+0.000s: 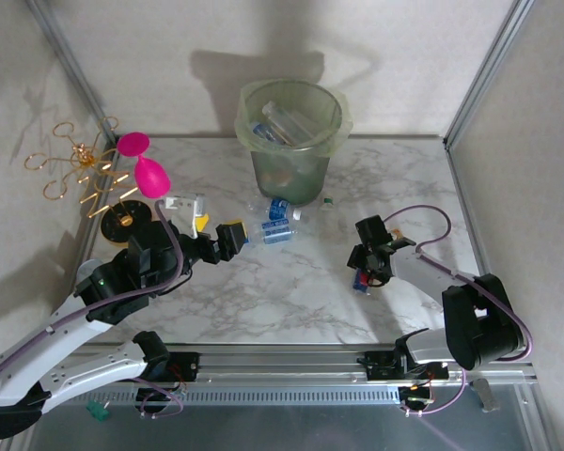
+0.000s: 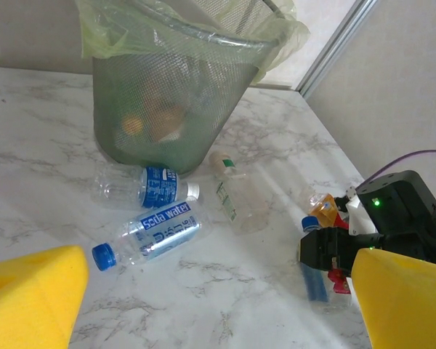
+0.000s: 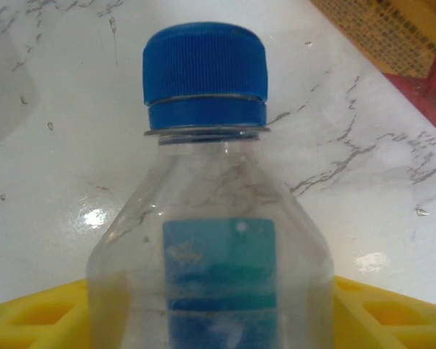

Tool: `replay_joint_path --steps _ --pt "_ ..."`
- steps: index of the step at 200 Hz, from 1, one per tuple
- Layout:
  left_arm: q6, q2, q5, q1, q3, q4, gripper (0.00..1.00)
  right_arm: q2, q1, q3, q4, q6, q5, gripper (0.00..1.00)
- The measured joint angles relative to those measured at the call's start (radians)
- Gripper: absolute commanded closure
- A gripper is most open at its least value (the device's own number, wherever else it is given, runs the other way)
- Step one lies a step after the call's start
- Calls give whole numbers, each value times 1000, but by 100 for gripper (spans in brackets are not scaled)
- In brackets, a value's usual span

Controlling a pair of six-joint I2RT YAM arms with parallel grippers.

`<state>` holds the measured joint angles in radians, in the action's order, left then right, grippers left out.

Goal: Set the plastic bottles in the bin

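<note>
Right gripper (image 1: 366,271): part open around blue-capped bottle (image 3: 211,240), its cap pointing past the fingertips.
Left gripper (image 1: 216,229): fingers wide apart; soda-water bottle (image 2: 150,233) lies ahead, near bin (image 2: 167,87).

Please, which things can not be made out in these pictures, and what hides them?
1. What the bin holds: in the top view the bottles inside overlap; in the left wrist view its cloudy wall blurs them.
2. Whether the right gripper clamps the blue-capped bottle: in the right wrist view the bottle covers the contact.
3. That bottle's label text: blurred, too near the lens.
</note>
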<state>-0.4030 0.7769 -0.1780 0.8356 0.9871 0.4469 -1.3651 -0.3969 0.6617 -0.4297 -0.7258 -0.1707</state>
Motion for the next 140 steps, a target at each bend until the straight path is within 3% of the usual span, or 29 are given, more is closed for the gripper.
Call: replay_joint_path --steps 14,28,78,140 --pt "-1 3 0 0 0 0 7 0 0 0 -1 -10 -1 21" --pt "-2 8 0 0 0 0 7 0 0 3 -11 -31 -4 20" --pt "-5 14 0 0 0 0 7 0 0 73 -88 -117 -23 33" --pt "-5 20 0 0 0 0 7 -42 0 79 -96 -127 -45 32"
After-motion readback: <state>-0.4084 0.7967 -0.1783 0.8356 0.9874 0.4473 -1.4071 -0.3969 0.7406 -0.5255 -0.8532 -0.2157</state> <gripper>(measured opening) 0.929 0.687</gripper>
